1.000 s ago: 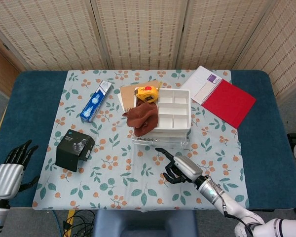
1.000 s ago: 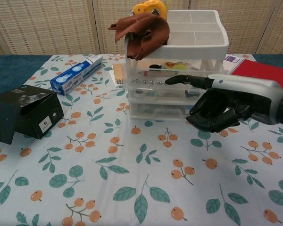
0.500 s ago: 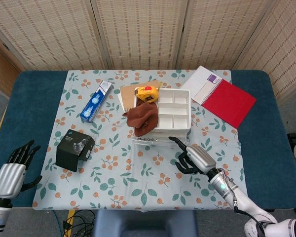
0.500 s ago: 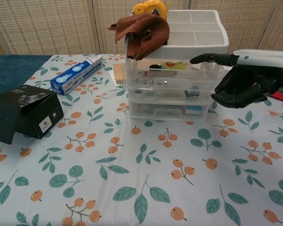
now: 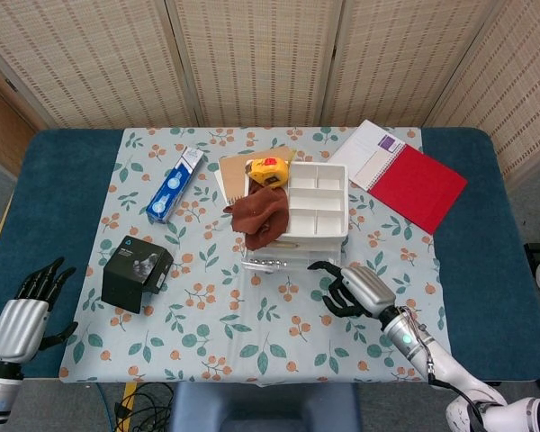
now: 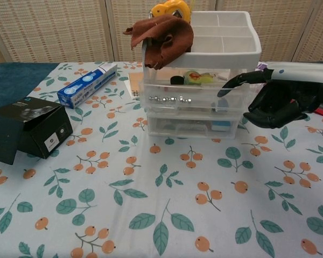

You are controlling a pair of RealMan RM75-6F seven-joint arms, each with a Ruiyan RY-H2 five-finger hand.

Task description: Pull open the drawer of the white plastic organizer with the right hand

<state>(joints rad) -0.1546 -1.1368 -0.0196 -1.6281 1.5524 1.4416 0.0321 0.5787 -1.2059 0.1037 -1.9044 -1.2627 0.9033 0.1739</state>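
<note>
The white plastic organizer stands mid-table, with clear drawers under an open white tray. Its top drawer sits a little forward of the two drawers below it. My right hand is at the organizer's front right. One extended finger hooks down over the top drawer's front edge, and the other fingers are curled in. My left hand hangs off the table's lower left corner with its fingers spread and nothing in it.
A brown cloth drapes over the organizer's left corner, with a yellow tape measure behind it. A black box and a blue box lie to the left, a red notebook at back right.
My right hand moved across the organizer's front to its right, and its finger hooked the top drawer's edge. That drawer has slid slightly forward. The left hand barely moved.
</note>
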